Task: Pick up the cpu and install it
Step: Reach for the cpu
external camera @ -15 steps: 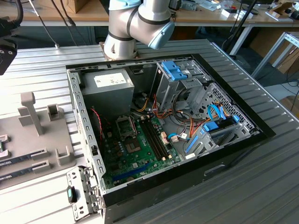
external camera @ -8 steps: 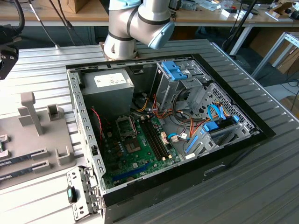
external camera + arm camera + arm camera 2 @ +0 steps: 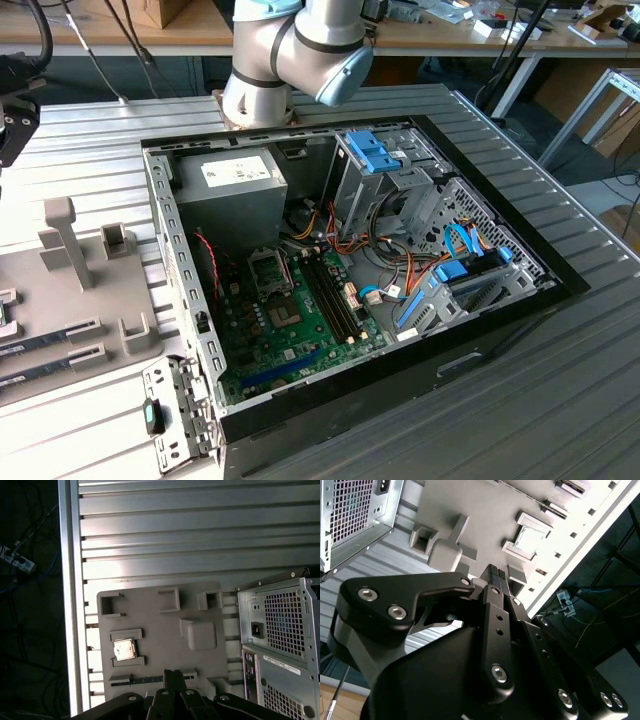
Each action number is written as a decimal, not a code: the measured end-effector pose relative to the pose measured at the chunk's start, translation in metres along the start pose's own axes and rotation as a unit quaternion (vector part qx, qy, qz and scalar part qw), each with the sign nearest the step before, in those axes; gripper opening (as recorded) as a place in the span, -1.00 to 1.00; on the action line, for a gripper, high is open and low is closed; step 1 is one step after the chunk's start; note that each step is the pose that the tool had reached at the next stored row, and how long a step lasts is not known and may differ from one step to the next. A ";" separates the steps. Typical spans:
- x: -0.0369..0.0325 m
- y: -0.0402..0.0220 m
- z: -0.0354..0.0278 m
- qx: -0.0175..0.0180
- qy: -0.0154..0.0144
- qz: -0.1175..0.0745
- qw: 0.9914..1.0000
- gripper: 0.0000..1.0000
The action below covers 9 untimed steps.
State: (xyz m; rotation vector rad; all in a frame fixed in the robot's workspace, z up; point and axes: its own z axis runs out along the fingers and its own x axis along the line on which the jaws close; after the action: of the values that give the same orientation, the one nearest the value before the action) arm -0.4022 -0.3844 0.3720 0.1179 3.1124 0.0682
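The cpu (image 3: pixel 124 650) sits in a pocket of the fixture plate (image 3: pixel 156 622) beside the computer case (image 3: pixel 280 630)

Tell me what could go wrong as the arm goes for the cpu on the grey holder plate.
The cpu sits between two raised brackets on the grey holder plate, and the gripper, shut, hangs to one side of it; a misaligned descent might strike a bracket. In the exterior view the socket lies inside the case beside the power supply and loose red wires, which could snag the arm.
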 end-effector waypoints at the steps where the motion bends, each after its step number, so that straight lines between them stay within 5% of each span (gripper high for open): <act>1: 0.0012 0.0012 0.0010 0.000 0.000 0.000 1.000 -0.79; 9: 0.0156 0.0062 0.0083 0.000 0.000 0.000 1.000 -0.79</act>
State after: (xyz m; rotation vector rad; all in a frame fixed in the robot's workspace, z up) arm -0.4170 -0.3767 0.3636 0.1180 3.1124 0.0681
